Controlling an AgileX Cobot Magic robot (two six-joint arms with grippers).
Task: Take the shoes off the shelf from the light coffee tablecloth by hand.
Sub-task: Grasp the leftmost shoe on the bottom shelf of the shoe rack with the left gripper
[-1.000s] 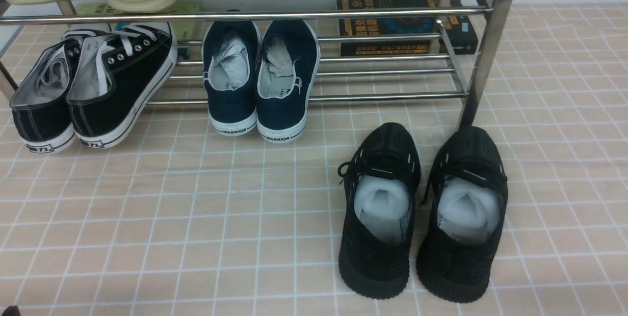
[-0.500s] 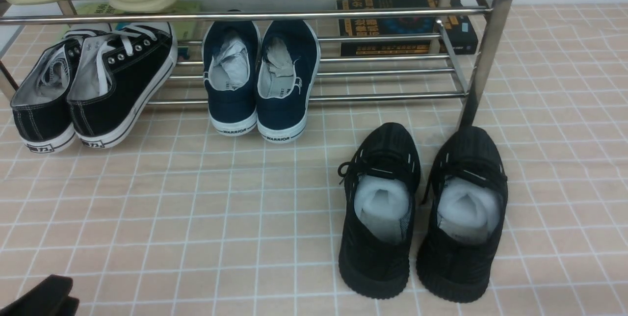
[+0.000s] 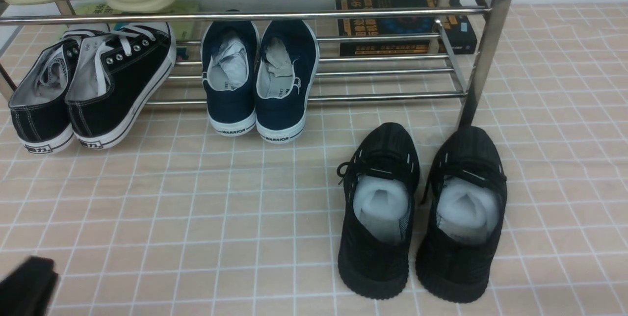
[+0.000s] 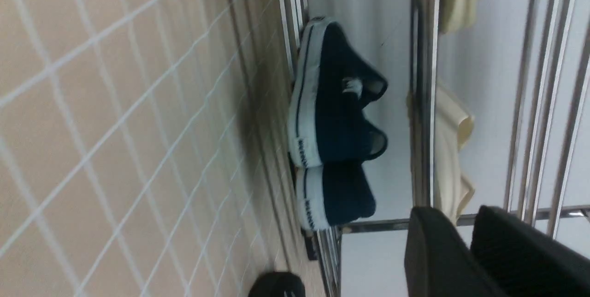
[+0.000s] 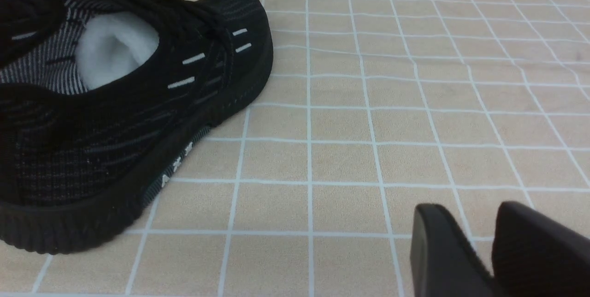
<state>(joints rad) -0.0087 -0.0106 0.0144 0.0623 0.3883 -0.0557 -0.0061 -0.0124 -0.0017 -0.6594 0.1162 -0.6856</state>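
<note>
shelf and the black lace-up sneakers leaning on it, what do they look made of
Shelf: metal tubing, probably chromed steel, since it is shiny with bright highlights. Black lace-up sneakers: the uppers look like matte woven canvas with pale contrast stitching. The soles and toe caps look like smooth white rubber, and the eyelets look metallic.

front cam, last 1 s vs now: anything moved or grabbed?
Only the left gripper: from a sliver at the front view's bottom-left edge it has come further up into frame, and it is blurred now. Nothing was taken hold of or let go. The shoes stay on the shelf; the navy slip-ons and black knit sneakers have not moved.
</note>
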